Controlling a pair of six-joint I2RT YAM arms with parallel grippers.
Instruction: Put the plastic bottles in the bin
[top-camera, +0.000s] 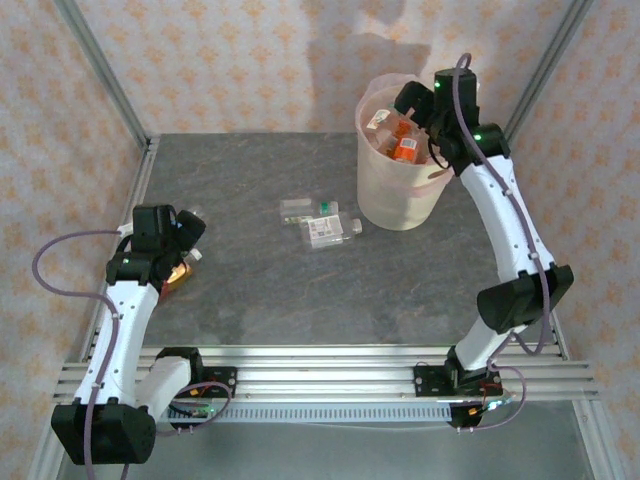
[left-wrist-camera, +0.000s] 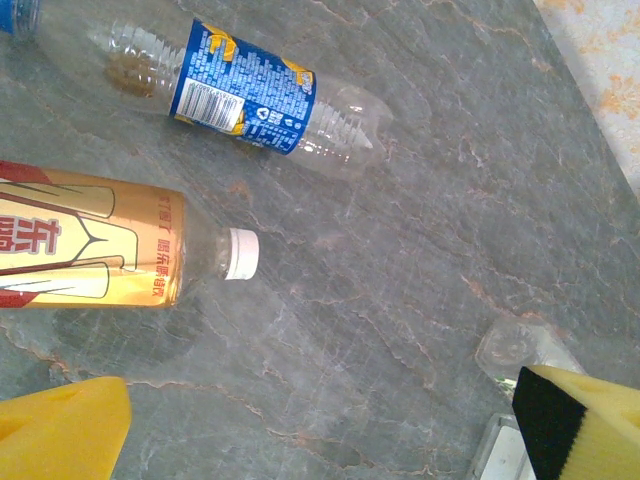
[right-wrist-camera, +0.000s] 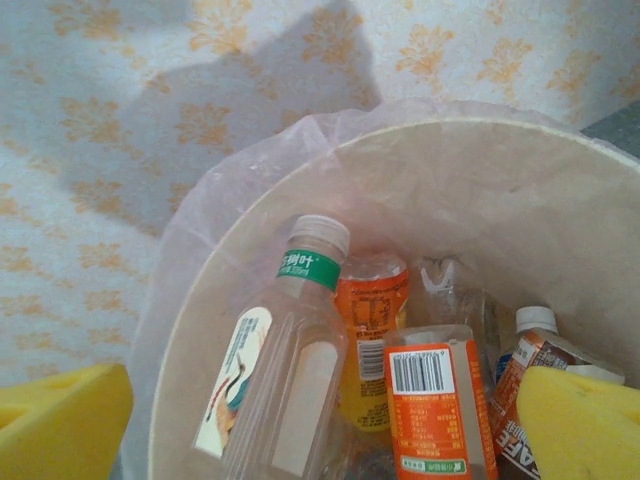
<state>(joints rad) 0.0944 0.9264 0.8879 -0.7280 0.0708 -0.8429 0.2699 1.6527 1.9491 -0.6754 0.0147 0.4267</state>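
Note:
The cream bin (top-camera: 395, 205) with its pinkish liner stands at the back right and holds several plastic bottles (top-camera: 398, 138). My right gripper (top-camera: 412, 110) hovers open over its mouth. In the right wrist view its yellow fingers (right-wrist-camera: 578, 425) flank the bin's inner wall (right-wrist-camera: 500, 200), a clear bottle with a green neck band (right-wrist-camera: 290, 370) and orange-labelled bottles (right-wrist-camera: 430, 410) below. My left gripper (top-camera: 188, 238) is open at the table's left side. Ahead of it lie a blue-labelled bottle (left-wrist-camera: 250, 90) and a golden-labelled bottle with a white cap (left-wrist-camera: 110, 255); nothing is between its fingers (left-wrist-camera: 60, 430).
Two clear bottles (top-camera: 322, 222) lie side by side mid-table, left of the bin. In the left wrist view one of them shows by the left gripper's right finger. A metal frame rail (top-camera: 145, 170) borders the table's left edge, and patterned walls close the back and sides.

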